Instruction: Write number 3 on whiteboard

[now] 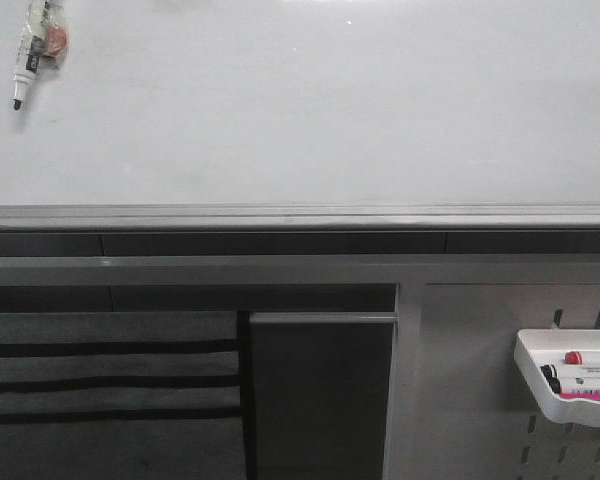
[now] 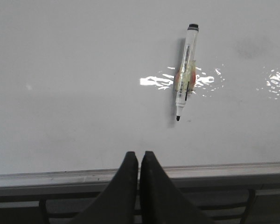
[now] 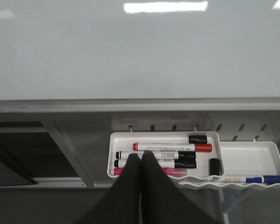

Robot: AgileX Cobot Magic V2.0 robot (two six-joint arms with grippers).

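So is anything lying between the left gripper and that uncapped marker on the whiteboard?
Nothing visible does. In the left wrist view, the left gripper, fingers together, sits near the board's grey edge strip, and only bare whiteboard separates it from the marker, which lies tip toward the gripper. No digit is drawn yet.

I'm at a lab-style test bench here: a large glossy white whiteboard [image 1: 310, 110] with a grey metal edge lies flat ahead of me, a grey perforated metal panel [image 1: 480, 400] sits below, and a white plastic tray [image 3: 163, 140] hooked on it holds red, black and pink markers.
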